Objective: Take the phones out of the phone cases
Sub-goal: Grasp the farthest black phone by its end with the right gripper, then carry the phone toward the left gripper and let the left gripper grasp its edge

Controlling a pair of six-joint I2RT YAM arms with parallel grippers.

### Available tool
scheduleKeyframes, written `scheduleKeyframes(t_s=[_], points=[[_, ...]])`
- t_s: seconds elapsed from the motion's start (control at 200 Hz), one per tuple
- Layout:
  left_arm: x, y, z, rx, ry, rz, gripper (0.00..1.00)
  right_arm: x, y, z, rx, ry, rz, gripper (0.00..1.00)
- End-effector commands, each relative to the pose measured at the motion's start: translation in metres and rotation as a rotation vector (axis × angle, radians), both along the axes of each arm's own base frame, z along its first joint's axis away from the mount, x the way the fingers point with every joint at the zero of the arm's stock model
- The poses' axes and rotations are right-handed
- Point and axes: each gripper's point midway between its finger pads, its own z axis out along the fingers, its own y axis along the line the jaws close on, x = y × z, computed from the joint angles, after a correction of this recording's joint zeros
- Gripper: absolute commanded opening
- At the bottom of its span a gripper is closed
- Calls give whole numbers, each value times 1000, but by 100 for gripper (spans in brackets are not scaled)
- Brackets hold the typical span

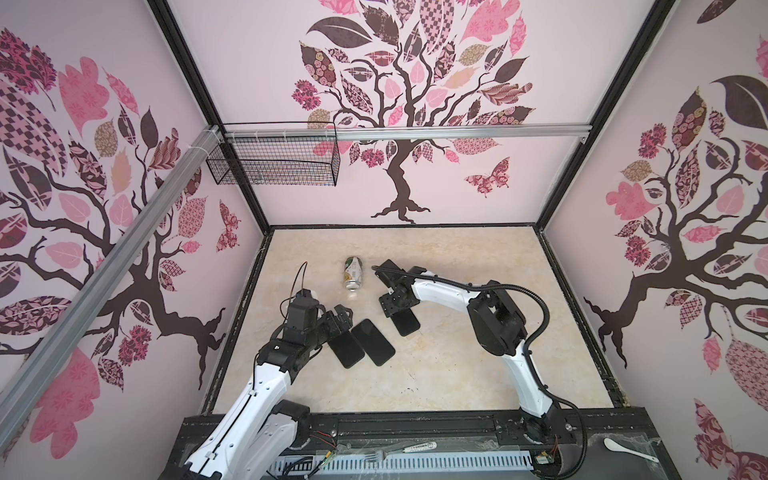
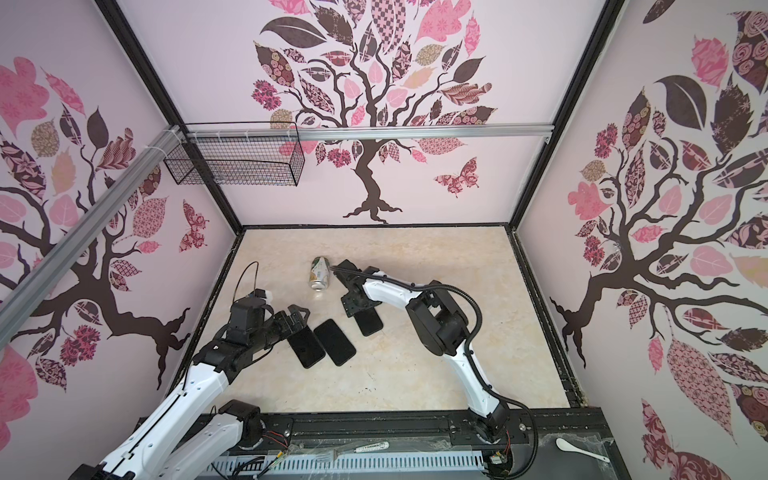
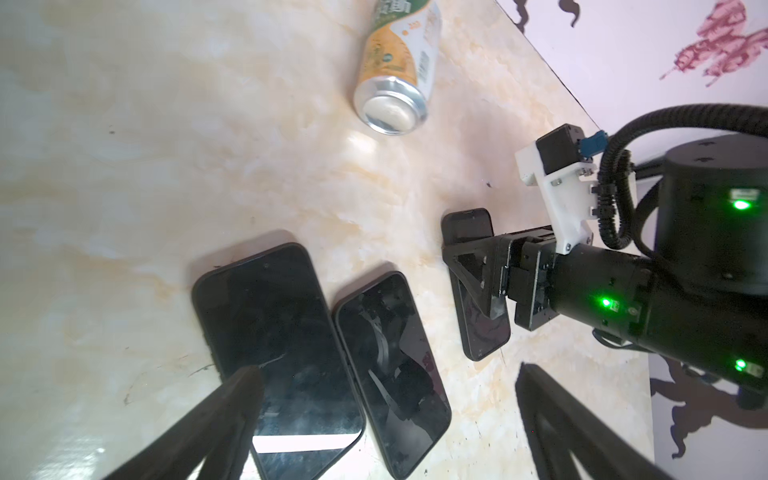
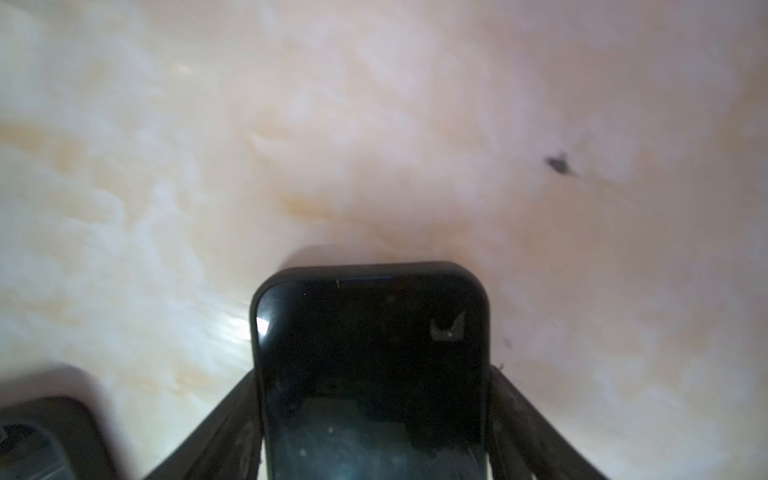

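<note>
Marble tabletop (image 1: pixel 457 374), mid-surface: left gripper (image 3: pixel 388 372) spread wide; right gripper (image 4: pixel 374 382) straddling phone (image 1: pixel 409 326), pinch unclear. Case (image 4: pixel 365 268) seemingly on, removal ahead.

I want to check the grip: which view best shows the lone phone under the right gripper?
The right wrist view: the lone phone is close up, the right gripper clamping both long edges. The left wrist view shows it lengthwise, partly behind the gripper; both top views show only its near end.
</note>
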Motion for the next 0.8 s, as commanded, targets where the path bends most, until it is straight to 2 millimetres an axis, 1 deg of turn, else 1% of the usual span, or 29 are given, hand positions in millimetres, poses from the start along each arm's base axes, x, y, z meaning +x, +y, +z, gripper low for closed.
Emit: scheduleKeyframes(t_s=[0.0, 0.115, 0.155, 0.245, 0.3, 0.385, 0.57, 0.665, 0.73, 0.795], points=[[11, -11, 21, 8, -73, -30, 98, -20, -37, 5, -47, 30, -46, 65], [10, -28, 21, 1, -79, -79, 98, -32, -53, 14, -6, 32, -105, 62], [10, -34, 22, 0, -83, -97, 98, -35, -58, 18, 25, 35, -135, 61], [7, -52, 25, -6, -100, -153, 94, -40, -66, 27, 138, 61, -219, 57], [5, -67, 29, -19, -117, -199, 93, -42, -72, 32, 214, 76, -279, 57], [-3, -93, 28, -44, -122, -277, 92, -43, -82, 40, 338, 106, -374, 54], [-26, -160, 21, -109, -124, -467, 89, -47, -100, 57, 645, 157, -545, 48], [-37, -192, 16, -156, -108, -546, 88, -52, -108, 65, 737, 161, -601, 48], [-43, -209, 10, -182, -95, -583, 87, -55, -113, 73, 770, 145, -626, 47], [-45, -221, 2, -201, -81, -600, 85, -58, -118, 80, 787, 126, -650, 44]])
